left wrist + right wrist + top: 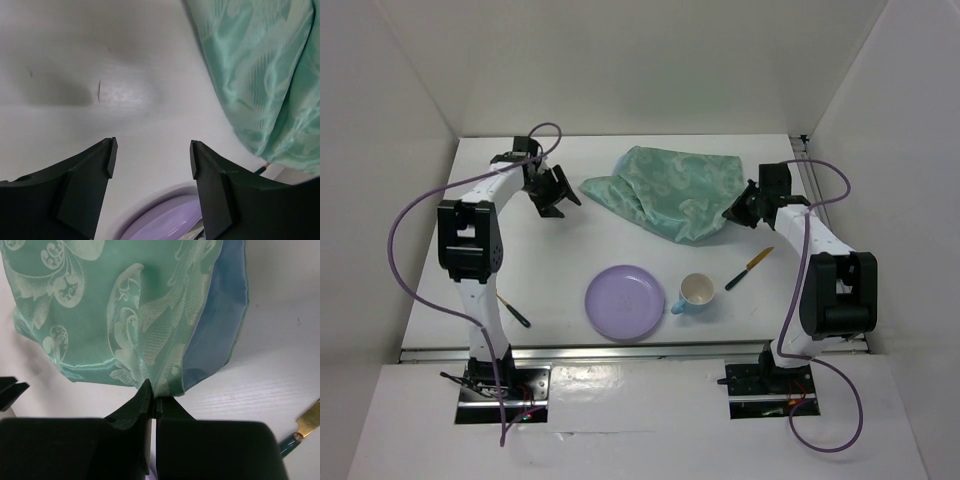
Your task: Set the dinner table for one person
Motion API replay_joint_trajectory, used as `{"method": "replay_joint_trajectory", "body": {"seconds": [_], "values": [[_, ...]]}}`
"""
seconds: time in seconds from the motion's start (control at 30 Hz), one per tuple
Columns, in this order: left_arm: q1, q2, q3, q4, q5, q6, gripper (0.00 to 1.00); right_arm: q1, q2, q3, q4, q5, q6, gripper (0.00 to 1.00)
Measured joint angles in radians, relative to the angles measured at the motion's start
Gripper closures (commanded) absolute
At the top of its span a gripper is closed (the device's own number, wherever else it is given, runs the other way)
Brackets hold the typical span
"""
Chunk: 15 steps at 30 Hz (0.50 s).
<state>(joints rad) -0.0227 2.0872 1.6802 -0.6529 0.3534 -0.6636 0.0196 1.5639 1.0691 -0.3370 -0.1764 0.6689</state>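
Dinner table (560,262), partly hidden under cloth (670,195), right tool (154,399) pinching cloth edge

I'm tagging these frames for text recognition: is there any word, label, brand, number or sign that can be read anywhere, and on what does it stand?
None can be read in any view.
The teal cloth bears only a scroll pattern, no letters.
The purple plate, the mug, the knife and the white table are plain.
The arms show no legible marking.
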Motion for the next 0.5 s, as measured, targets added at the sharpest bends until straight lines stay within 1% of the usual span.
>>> {"method": "replay_joint_trajectory", "body": {"seconds": [0.07,0.13,0.23,0.37,0.47,0.5], "values": [[-0.005,0.065,0.053,-0.008,-0.005,-0.022,0.19,0.000,0.000,0.008,0.000,-0.002,-0.006,1.00],[-0.007,0.123,0.114,0.002,-0.008,-0.034,0.18,0.000,0.000,0.013,0.000,-0.005,-0.010,1.00],[-0.009,0.178,0.175,0.025,-0.009,-0.065,0.18,0.000,0.000,0.013,-0.001,-0.009,-0.013,1.00],[-0.009,0.233,0.235,0.049,-0.010,-0.108,0.20,0.000,0.000,0.013,-0.001,-0.016,-0.013,1.00],[-0.012,0.299,0.322,0.048,-0.016,-0.132,0.20,0.000,0.000,0.013,-0.002,-0.021,-0.013,1.00],[-0.012,0.322,0.354,0.047,-0.009,-0.148,0.22,0.000,0.000,0.013,-0.002,-0.022,-0.013,1.00]]}}
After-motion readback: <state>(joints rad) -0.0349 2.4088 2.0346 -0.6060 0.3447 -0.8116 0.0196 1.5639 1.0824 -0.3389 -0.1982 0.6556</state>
